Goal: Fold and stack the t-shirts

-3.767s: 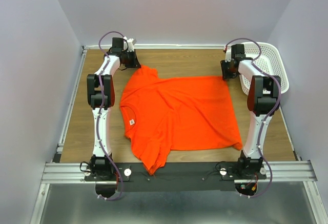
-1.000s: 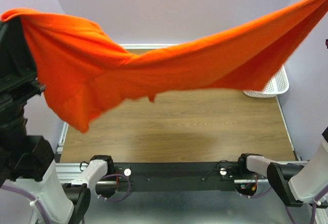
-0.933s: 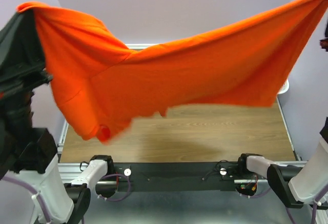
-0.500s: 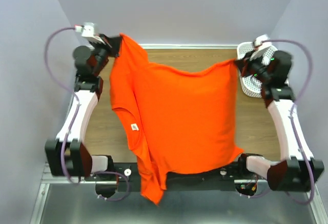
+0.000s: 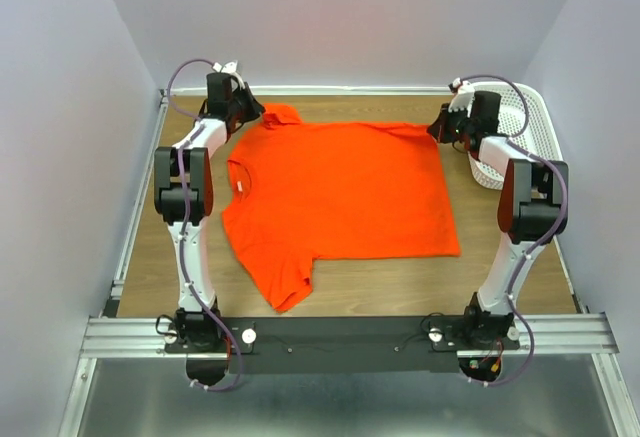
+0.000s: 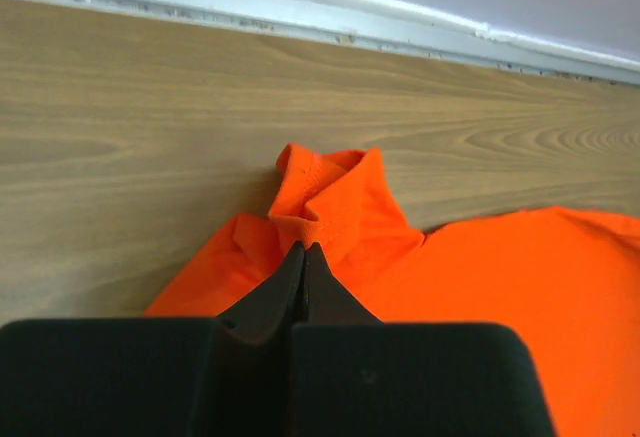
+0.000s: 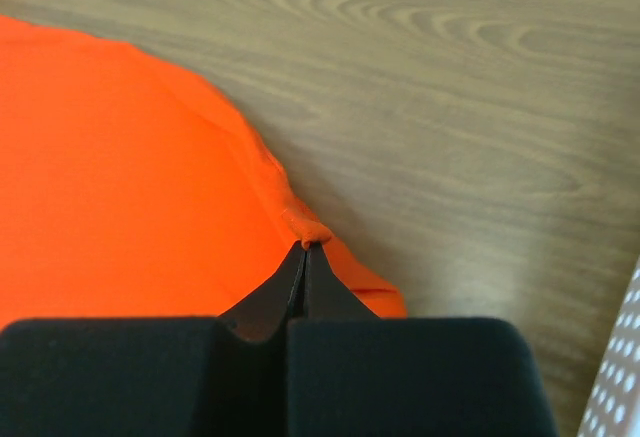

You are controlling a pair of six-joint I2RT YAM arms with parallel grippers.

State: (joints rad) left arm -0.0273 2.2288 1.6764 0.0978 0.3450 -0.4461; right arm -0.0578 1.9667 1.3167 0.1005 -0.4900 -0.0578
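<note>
From above, the orange-red t-shirt (image 5: 340, 192) was spread out over the middle of the table (image 5: 436, 242). Its neck opening faced the table's left side and its bottom hem the right side. One sleeve (image 5: 285, 282) pointed toward the table's near edge, and the other was bunched up close to the far edge. The left gripper (image 5: 256, 117) was raised over the table's far left, its tips on that bunched sleeve. The right gripper (image 5: 438, 131) was raised over the table's far right, on the far corner of the hem. A white perforated basket (image 5: 535, 127) stood at the table's far right corner, just beyond the right gripper. Both arms reached the full depth of the table from its near edge.

Through the left wrist camera, the left gripper (image 6: 303, 257) had its two dark fingers pressed together with no gap. A crumpled fold of the sleeve (image 6: 325, 192) was caught at their tips. The rest of the t-shirt (image 6: 500, 277) ran off smooth to the right over the table's wood (image 6: 150, 137). A pale rail (image 6: 300, 2) marked the table's far edge.

Through the right wrist camera, the right gripper (image 7: 305, 254) was likewise clamped tight. A small pucker of the t-shirt (image 7: 120, 187) hem was nipped between its tips. The cloth stretched out to the left of the tips, with bare table (image 7: 450, 107) to their right. A sliver of the basket (image 7: 622, 367) showed at the frame's lower right.
</note>
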